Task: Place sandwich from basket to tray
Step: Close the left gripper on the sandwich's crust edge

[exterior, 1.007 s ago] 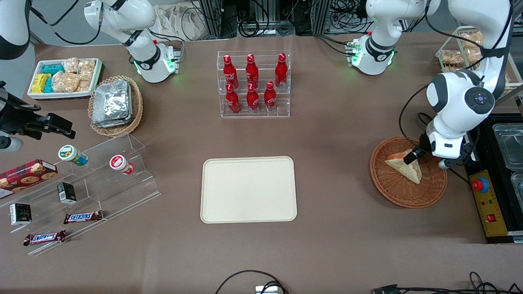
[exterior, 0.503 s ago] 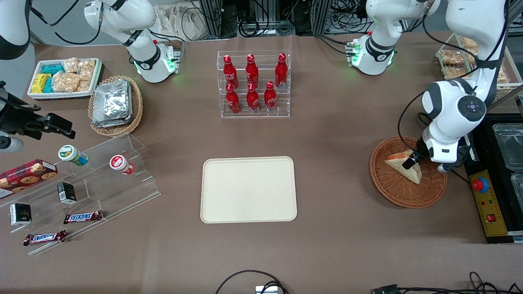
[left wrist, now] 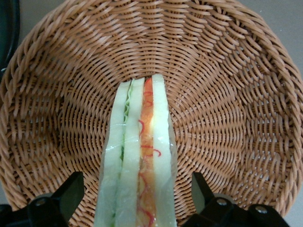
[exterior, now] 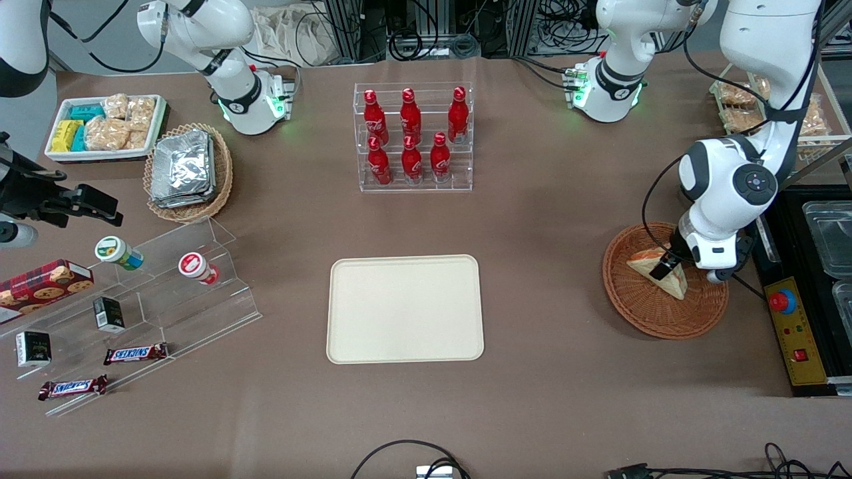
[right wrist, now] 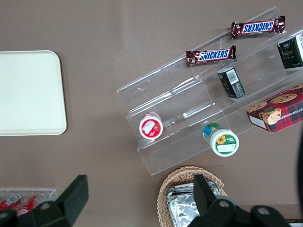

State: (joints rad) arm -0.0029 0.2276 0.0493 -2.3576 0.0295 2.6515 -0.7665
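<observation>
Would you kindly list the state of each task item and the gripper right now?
sandwich: standing on edge in the basket, not lifted
basket: holding the sandwich
tray: bare
gripper: open, fingers either side of the sandwich

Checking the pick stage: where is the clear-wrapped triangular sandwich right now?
The clear-wrapped triangular sandwich lies in the round reddish-brown wicker basket toward the working arm's end of the table. The left gripper is down at it, open fingers either side in the wrist view.

Gripper (exterior: 665,269) straddles the sandwich (exterior: 659,272), fingers (left wrist: 70,193) spread inside the basket (exterior: 639,307); bare table (exterior: 542,266) leads to the tray (exterior: 405,309)
</observation>
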